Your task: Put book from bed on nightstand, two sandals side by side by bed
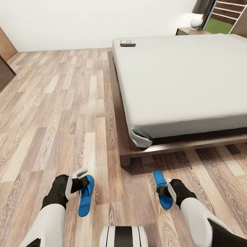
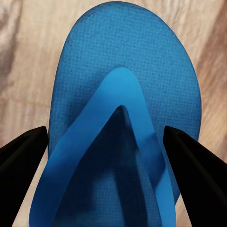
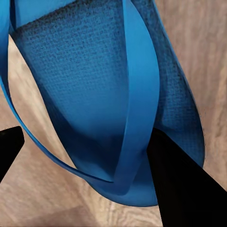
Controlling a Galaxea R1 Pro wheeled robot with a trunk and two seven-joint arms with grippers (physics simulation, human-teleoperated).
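The two bright blue sandals lie on the wood-plank floor before the foot of the bed [image 1: 178, 82]. My left gripper [image 1: 81, 183] hangs open over the left sandal [image 1: 85, 197]. In the left wrist view its dark fingers [image 2: 23, 161] straddle that sandal [image 2: 123, 94] at both edges. My right gripper [image 1: 164, 191] stands open over the right sandal [image 1: 161, 181]. Its fingers [image 3: 182, 184] sit on either side of that sandal's strap [image 3: 137, 109]. The book [image 1: 127, 43] lies on the mattress's far left corner. A dark nightstand [image 1: 188, 31] stands beyond the bed.
A white round lamp [image 1: 196, 22] sits on the nightstand, beside the window [image 1: 223, 17]. The bed's dark wooden frame corner [image 1: 125, 159] juts out just ahead of the sandals. Dark furniture [image 1: 5, 70] stands at the far left. Open floor [image 1: 61, 103] stretches left of the bed.
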